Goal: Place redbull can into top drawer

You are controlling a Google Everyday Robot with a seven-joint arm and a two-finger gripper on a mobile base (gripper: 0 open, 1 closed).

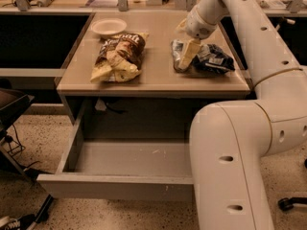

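Note:
The redbull can [176, 51], slim and blue-silver, lies on its side at the right of the tabletop, against a dark blue chip bag [214, 59]. My gripper [187, 54] reaches down from above and touches the can's right side, hiding part of it. The top drawer [115, 186] is pulled out below the table. Its grey inside shows nothing in it, and my arm covers its right part.
A brown chip bag [117, 56] lies at the table's centre left, with a white bowl [109, 27] behind it. My arm's bulky lower link [230, 166] fills the front right, in front of the drawer. A dark object [12, 107] and cables sit on the floor at left.

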